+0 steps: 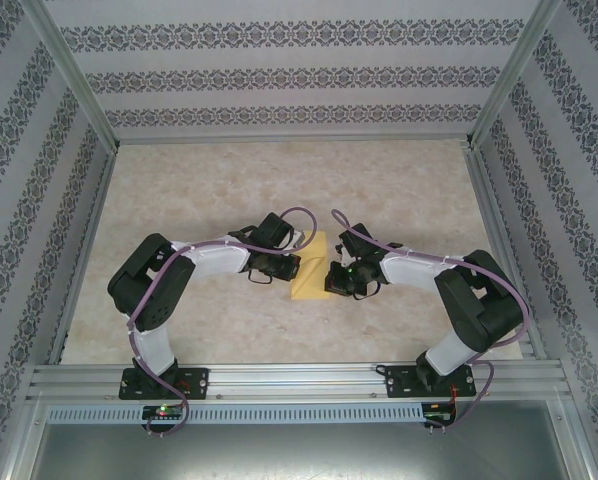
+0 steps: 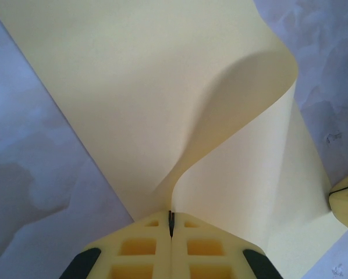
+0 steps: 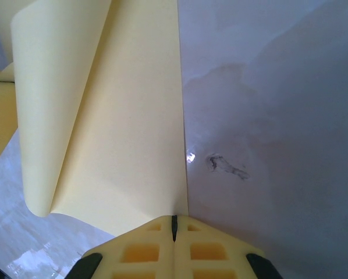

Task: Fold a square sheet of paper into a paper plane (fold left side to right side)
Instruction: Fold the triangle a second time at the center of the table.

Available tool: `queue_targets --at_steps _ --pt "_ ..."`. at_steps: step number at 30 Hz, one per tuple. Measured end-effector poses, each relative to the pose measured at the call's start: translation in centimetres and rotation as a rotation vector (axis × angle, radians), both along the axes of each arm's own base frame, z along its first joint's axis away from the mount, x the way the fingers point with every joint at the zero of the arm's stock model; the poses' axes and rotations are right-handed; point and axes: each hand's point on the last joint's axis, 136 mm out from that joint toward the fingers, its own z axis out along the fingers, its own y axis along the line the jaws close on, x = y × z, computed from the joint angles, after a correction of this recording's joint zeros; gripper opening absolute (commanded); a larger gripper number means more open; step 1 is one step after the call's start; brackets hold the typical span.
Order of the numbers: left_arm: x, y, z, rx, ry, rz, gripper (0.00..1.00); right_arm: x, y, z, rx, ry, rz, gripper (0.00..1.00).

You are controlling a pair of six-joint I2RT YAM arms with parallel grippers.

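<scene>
The square sheet of paper [image 1: 310,268] is yellow and lies at the middle of the table between both arms, looking narrow from above. In the left wrist view the sheet [image 2: 133,87] curls up off the table, and my left gripper [image 2: 171,224] is shut on its raised edge. My left gripper [image 1: 291,265] sits at the sheet's left side. In the right wrist view, my right gripper [image 3: 174,224] is shut with its tips on the flat sheet [image 3: 133,145], at the straight right edge, with nothing seen between the fingers. The lifted part bends over on the left there. From above, the right gripper [image 1: 331,278] is at the sheet's right side.
The marbled table [image 1: 279,180] is walled in by patterned panels and metal posts. A metal rail [image 1: 299,378] along the near edge carries both arm bases. A dark smudge [image 3: 226,165] marks the table just right of the paper.
</scene>
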Motion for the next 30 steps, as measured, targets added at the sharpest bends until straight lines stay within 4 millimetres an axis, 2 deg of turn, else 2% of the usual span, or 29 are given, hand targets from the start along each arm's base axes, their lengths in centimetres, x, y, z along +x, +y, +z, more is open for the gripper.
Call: queue_targets --at_steps 30 --pt "0.23 -0.17 0.42 0.006 -0.013 -0.022 0.0 0.0 0.01 -0.02 -0.007 0.006 0.01 0.0"
